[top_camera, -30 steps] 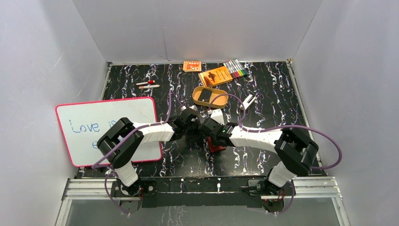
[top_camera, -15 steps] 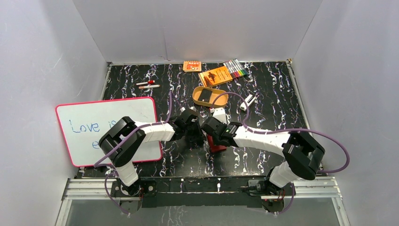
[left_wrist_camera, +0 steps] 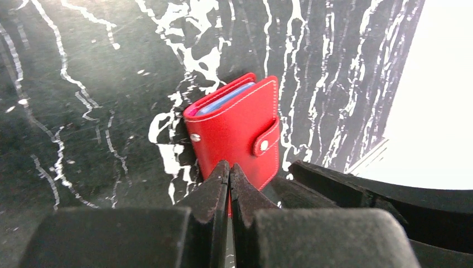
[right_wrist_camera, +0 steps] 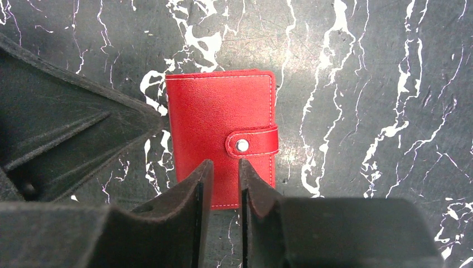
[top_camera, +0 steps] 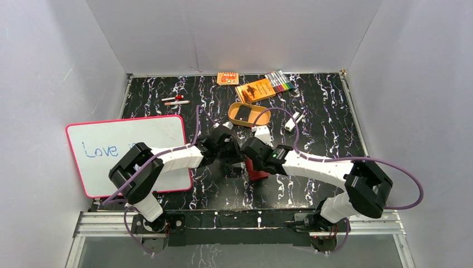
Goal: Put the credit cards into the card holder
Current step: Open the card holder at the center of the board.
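Observation:
The card holder [left_wrist_camera: 234, 134] is a red wallet lying closed and snapped on the black marbled table; it also shows in the right wrist view [right_wrist_camera: 220, 125] and in the top view [top_camera: 257, 172]. My left gripper [left_wrist_camera: 229, 167] is shut and empty, its tips just over the wallet's near edge. My right gripper [right_wrist_camera: 225, 164] hovers over the wallet's near edge with its jaws a narrow gap apart and nothing between them. Both grippers meet over the wallet in the top view, left [top_camera: 230, 157] and right [top_camera: 249, 155]. One dark credit card [top_camera: 242, 113] lies in the tan oval tray [top_camera: 262, 118].
A pink-framed whiteboard [top_camera: 128, 153] lies at the left. Two orange packets [top_camera: 255, 90] [top_camera: 227, 78] and a set of markers [top_camera: 280, 82] are at the back. Small pens [top_camera: 175, 100] and a small white object [top_camera: 294, 119] lie nearby.
Both arms have shifted a little, their elbows swinging outward; the grippers stay over the wallet, which has not moved and stays closed.

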`<state>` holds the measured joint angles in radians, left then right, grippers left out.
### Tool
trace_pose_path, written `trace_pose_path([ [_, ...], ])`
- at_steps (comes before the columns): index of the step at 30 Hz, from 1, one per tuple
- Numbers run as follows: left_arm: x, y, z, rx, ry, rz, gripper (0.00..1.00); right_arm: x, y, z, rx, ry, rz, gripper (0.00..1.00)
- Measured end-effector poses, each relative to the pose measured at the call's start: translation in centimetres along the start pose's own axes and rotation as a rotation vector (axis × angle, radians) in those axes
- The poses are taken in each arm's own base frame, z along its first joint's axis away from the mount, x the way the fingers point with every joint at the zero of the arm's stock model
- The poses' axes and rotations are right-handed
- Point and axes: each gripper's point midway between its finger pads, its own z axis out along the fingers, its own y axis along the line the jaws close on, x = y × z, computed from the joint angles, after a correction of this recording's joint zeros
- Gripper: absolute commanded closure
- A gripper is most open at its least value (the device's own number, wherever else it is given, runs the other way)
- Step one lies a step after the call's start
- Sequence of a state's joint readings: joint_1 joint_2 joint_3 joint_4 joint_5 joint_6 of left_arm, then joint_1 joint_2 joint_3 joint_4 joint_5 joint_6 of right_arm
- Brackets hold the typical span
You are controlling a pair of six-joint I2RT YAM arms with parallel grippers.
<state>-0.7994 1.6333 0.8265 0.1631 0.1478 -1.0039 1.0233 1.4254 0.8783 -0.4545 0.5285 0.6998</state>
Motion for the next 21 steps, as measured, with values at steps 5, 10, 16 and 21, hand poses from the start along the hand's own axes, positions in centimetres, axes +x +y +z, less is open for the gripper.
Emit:
trace_pose_path([
  [5,0.3,-0.9,0.7,0.054,0.022,-0.016,1.0,0.2,-0.1,0.1,0.002,0.004,-0.003,0.64],
  [10,0.9,-0.4,1.7,0.051,0.048,-0.029,1.0,0.5,0.0,0.5,0.009,0.012,-0.008,0.63],
  [16,1.3,0.1,2.5,0.042,0.065,-0.043,1.0,1.5,-0.3,1.6,0.039,0.046,-0.031,0.63],
  [21,1.4,0.4,2.8,0.038,0.067,-0.054,1.0,2.0,-0.5,2.1,0.059,0.061,-0.043,0.63],
])
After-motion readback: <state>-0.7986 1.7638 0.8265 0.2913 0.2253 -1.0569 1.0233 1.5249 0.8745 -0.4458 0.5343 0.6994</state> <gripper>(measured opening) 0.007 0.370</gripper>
